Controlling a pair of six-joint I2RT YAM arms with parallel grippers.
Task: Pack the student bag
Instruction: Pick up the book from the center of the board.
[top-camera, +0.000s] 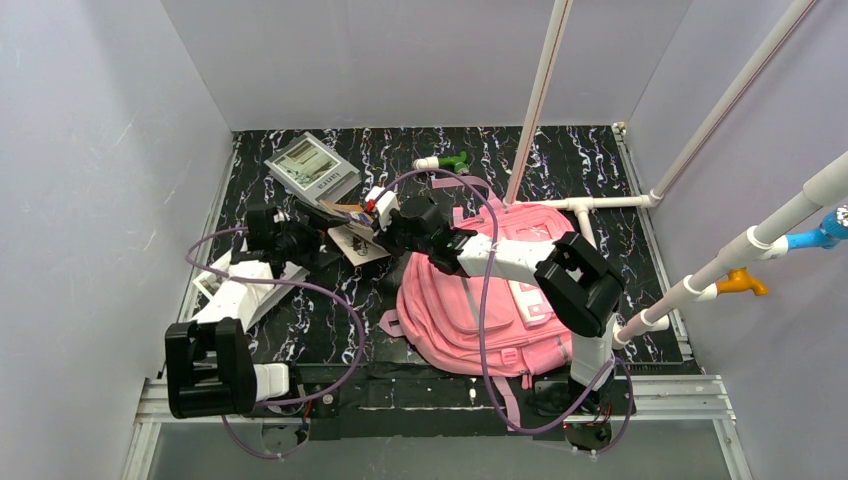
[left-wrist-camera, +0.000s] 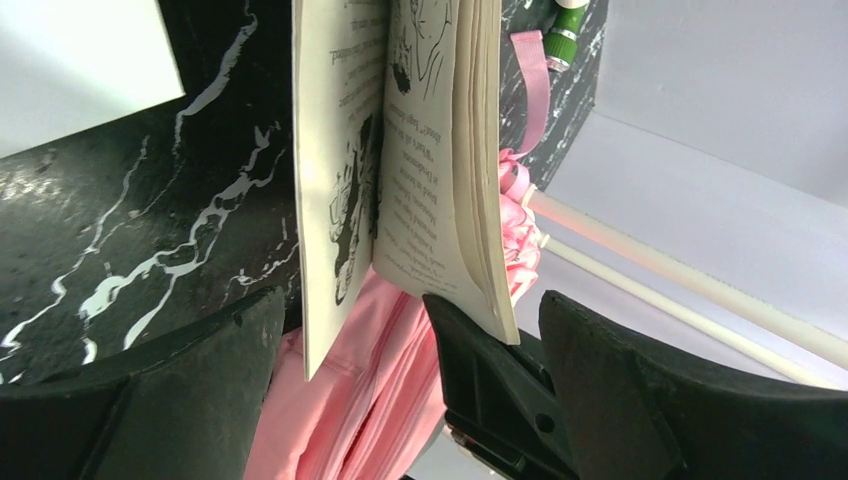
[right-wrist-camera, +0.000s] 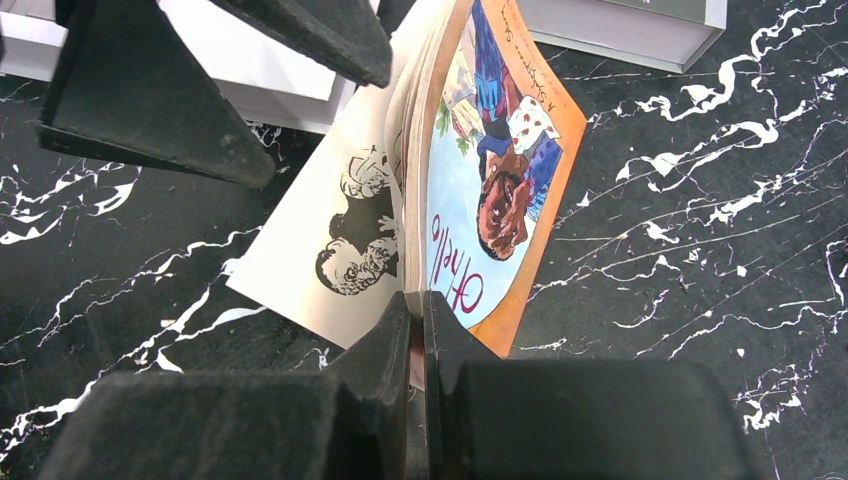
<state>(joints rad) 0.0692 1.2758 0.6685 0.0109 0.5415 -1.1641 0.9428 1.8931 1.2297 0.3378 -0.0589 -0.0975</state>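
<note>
The student bag (top-camera: 470, 320) lies flat on the black marbled worktop (top-camera: 640, 250), right of centre and close to the near edge. Its front pockets face up, and the right arm stretches across it towards the far left.

The right fingers (right-wrist-camera: 375, 360) are clenched on the lower edge of a thin paperback (right-wrist-camera: 490, 170). It has an orange-bordered cover with a painted figure and the title "Othello". In the overhead view the paperback (top-camera: 355, 240) sits just left of the bag's far corner, between the two arms. The book hangs partly open from that grip: the cover and most pages stay together, while a loose leaf with a black line drawing splays out to the left.

The left fingers (left-wrist-camera: 200, 370) are released and spread wide. From the left wrist camera the fanned pages hang in the gap between them, and neither finger visibly touches the paper. Beyond the pages, the pink fabric of the bag (left-wrist-camera: 340, 400) fills the lower middle of that view.

A grey-and-white box (top-camera: 310, 168) rests on the worktop far left of the book. A green tap with a white pipe fitting lies near the far edge, beside a loose pink strap (left-wrist-camera: 535, 80)
</note>
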